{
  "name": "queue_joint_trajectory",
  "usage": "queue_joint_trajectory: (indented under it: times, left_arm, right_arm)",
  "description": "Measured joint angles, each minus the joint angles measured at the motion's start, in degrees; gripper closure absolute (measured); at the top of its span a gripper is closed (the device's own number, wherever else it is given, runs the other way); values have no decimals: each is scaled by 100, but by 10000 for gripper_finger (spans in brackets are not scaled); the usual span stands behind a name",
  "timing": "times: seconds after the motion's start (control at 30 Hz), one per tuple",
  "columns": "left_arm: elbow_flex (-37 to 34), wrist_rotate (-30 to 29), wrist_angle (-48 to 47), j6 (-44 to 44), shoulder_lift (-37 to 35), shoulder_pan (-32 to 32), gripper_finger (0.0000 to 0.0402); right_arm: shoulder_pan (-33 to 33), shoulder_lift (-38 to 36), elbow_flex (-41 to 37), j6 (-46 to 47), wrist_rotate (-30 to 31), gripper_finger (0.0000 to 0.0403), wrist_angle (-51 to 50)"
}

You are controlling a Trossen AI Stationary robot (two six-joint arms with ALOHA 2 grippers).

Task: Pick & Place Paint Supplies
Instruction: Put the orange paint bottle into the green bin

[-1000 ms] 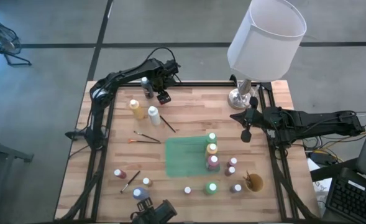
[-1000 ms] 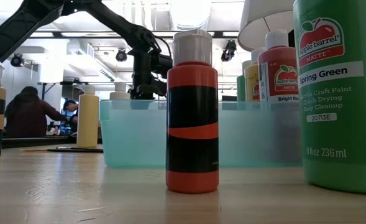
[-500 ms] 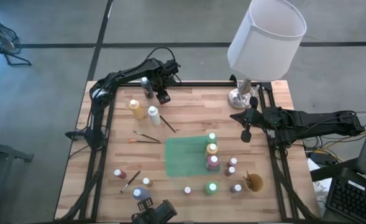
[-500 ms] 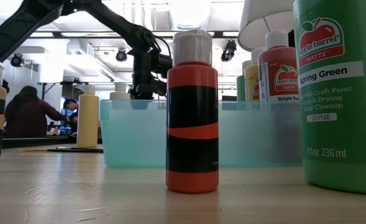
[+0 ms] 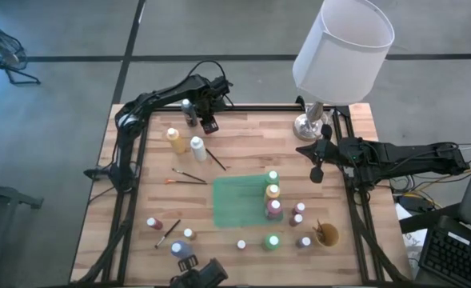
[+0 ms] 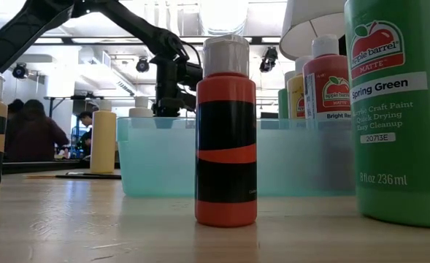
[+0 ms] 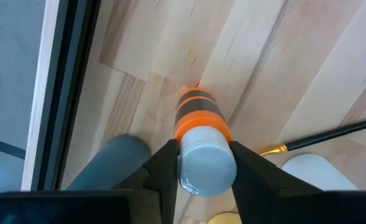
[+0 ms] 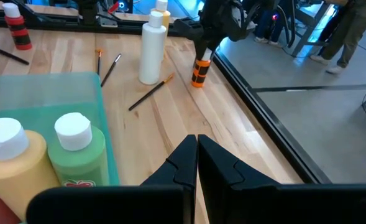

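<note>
A small orange paint bottle (image 7: 198, 115) with a pale cap stands upright near the table's far left edge. My left gripper (image 7: 206, 171) points straight down over it, shut on the cap; the right wrist view shows the bottle (image 8: 200, 70) standing under that gripper. In the high view the gripper (image 5: 210, 124) hides the bottle. A grey bottle (image 5: 189, 110) stands just beside it. My right gripper (image 5: 317, 171) hangs shut and empty over the table's right side, by the lamp base. More bottles and brushes lie spread across the table. My left gripper pinches the bottle's pale cap (image 7: 207, 163) between its two fingers (image 7: 168, 167), one on each side. The fingers come from above, pointing down. The bottle stands upright with its base on the wooden table.
A yellow bottle (image 5: 173, 140), a white bottle (image 5: 197, 147) and two brushes (image 5: 214, 158) lie near the left gripper. The green tray (image 5: 239, 202) holds green, yellow and red bottles (image 5: 273, 192). A lamp (image 5: 343, 48) stands far right, a tan cup (image 5: 326, 234) near right.
</note>
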Motion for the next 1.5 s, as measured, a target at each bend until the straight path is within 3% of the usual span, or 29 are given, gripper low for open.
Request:
queue_joint_trajectory:
  times: [0.4, 0.53, 1.23, 1.5]
  left_arm:
    - [218, 35, -206, -15, -279, -172, 281]
    - [416, 339, -209, -77, -298, -375, 281]
    - [2018, 543, -810, -281, -298, -2286, 281]
    - [2090, 533, -739, -207, -298, -2861, 275]
  right_arm:
    - [0, 0, -56, -9, 2, 394, 0]
    - [0, 0, -74, -11, 2, 394, 0]
    - [0, 0, -96, -19, 2, 394, 3]
    - [0, 0, -96, -35, 2, 394, 2]
